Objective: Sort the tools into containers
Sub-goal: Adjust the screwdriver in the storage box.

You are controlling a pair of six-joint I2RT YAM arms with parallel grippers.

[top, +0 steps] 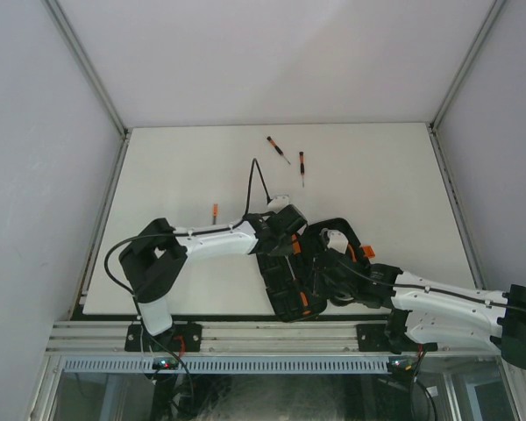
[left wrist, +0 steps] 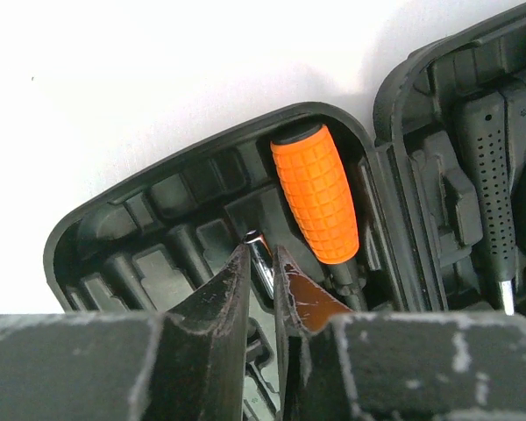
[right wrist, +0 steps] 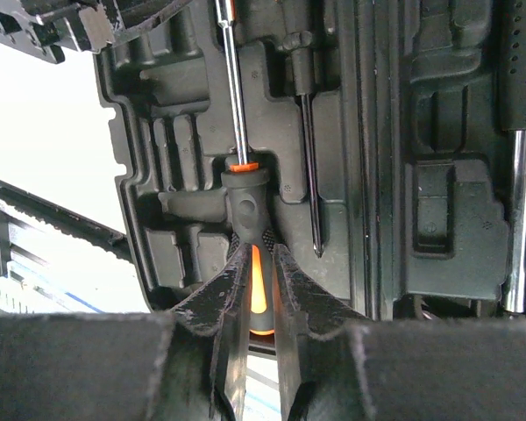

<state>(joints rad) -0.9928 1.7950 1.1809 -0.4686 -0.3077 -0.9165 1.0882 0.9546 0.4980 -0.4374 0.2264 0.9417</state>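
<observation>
Over the tool case (top: 285,294), both arms low, right jaws shut above screwdriver (right wrist: 246,200)

Black tool case (top: 280,298), open flat, near table edge. Inside: stubby orange-handled driver (left wrist: 316,193), chrome shaft (left wrist: 259,256), long black/orange screwdriver (right wrist: 245,197) w/ blade in slot. Loose beyond: angled screwdriver (top: 278,149), straight screwdriver (top: 302,167), short orange piece (top: 215,210).
</observation>
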